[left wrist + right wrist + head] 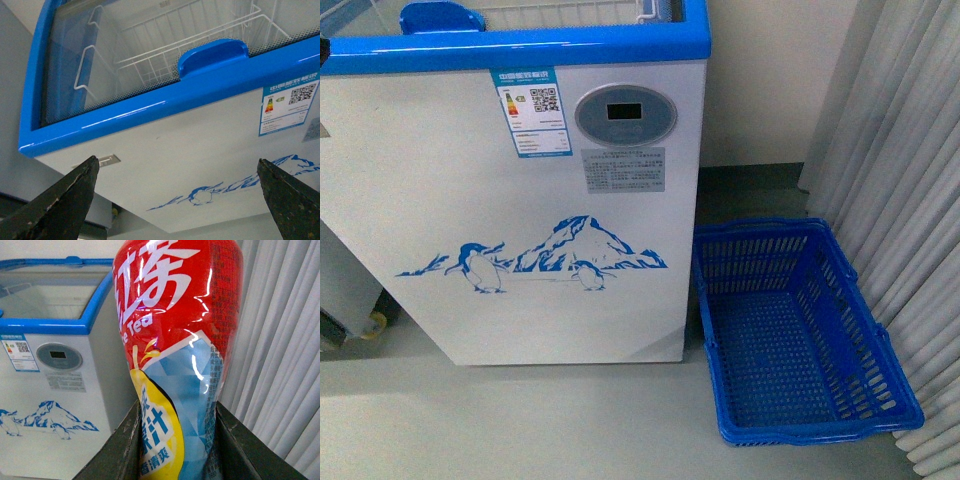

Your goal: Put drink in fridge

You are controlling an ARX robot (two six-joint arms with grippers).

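Nearest, the drink (175, 365) is sitting clamped in the right gripper (177, 440), beside the fridge (470, 190); the left gripper (176, 162) is gaping empty. Its glass lid (100, 60) is seemingly covering the opening, so lowering risks striking it.

The drink (175, 340) has a red label with big white Chinese characters, 茶 the plainest, and beneath them the English word "Tea" in white. Lower down, a yellow patch bears blue characters, among them 汁 and 清爽. On the fridge (520, 220), just under the top edge of its front wall, an energy label (533, 112) has a blue header reading 中国能效标识 and a QR code (544, 99) in its upper right corner. Its small print is too fine to read. The grey sticker (624, 169) below the round display (625, 115) is also unreadable.
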